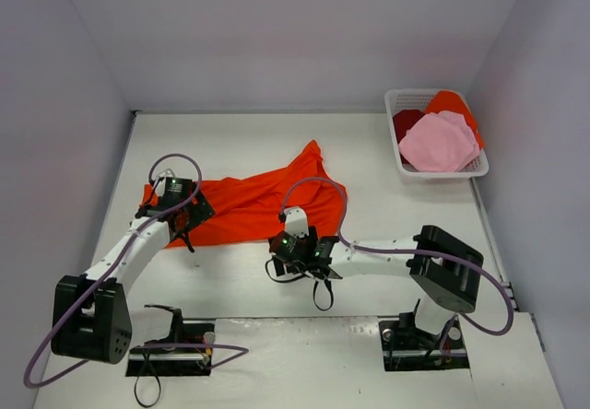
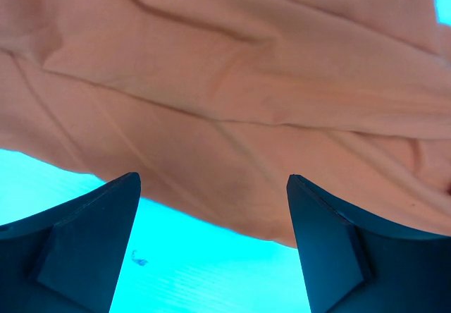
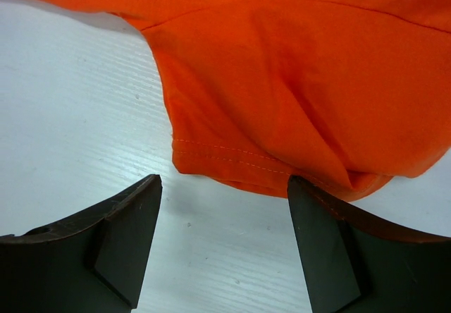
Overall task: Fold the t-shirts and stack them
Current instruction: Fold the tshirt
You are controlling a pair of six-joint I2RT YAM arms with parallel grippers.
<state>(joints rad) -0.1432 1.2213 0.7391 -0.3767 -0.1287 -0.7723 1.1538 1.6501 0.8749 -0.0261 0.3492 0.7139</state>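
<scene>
Right tool [image 3: 222, 186] near t-shirt [image 3: 296, 80] hem

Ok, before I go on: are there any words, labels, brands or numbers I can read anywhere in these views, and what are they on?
No readable text in any view.
orange-red t-shirt: plain cloth, no print or tag showing.
pink t-shirt in the white basket: plain, no print showing.
dark mark on the table, left wrist view: too small to tell, looks like a smudge.
</scene>
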